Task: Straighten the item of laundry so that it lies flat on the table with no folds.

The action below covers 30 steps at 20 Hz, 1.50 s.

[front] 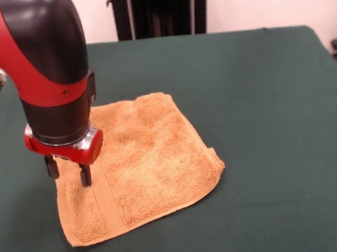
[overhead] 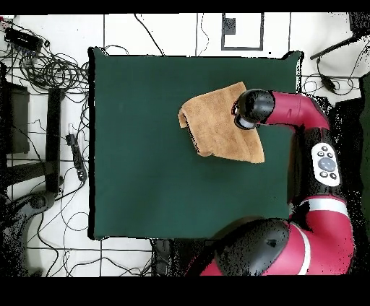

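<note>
The item of laundry (front: 150,154), an orange-tan terry towel, lies mostly spread on the green table (front: 260,94). Its woven band runs near the left edge. At its right corner the edge looks doubled over in a small fold (front: 214,159). My gripper (front: 69,171) is down at the towel's left edge and stands open. One finger (front: 85,175) rests on the band, and the other finger (front: 52,167) is just off the cloth's edge. In the overhead view the towel (overhead: 213,126) lies right of the table's (overhead: 144,159) middle, and the arm's wrist (overhead: 253,108) covers the gripper and part of the towel's right edge.
A black stand (front: 161,8) rises behind the table's far edge. Cables (overhead: 43,68) and dark equipment lie on the floor beside the table in the overhead view. The arm's body (overhead: 303,231) fills the corner by the table's edge.
</note>
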Available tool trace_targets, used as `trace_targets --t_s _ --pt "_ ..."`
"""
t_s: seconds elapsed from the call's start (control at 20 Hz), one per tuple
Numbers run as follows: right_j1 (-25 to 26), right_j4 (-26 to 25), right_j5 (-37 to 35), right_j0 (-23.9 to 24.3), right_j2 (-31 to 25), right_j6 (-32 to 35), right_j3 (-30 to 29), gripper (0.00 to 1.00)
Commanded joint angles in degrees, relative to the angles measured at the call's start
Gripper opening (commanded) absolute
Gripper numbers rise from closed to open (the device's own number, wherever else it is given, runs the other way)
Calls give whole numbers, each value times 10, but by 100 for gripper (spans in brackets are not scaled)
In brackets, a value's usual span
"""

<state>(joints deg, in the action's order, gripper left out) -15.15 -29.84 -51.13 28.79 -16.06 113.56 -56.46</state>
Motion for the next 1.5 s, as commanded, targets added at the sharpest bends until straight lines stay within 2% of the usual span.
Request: trace_targets --t_s 0.05,0.35,0.8,1.1,1.5 --pt "-2 -12 -36 -35 29 10 -13 100" --pt "22 -17 -10 -34 35 -5 11 100" --pt "81 28 21 7 -24 -48 8 100" --pt "83 64 23 26 -47 -47 -18 100" --pt "73 82 14 18 -32 -53 -22 100"
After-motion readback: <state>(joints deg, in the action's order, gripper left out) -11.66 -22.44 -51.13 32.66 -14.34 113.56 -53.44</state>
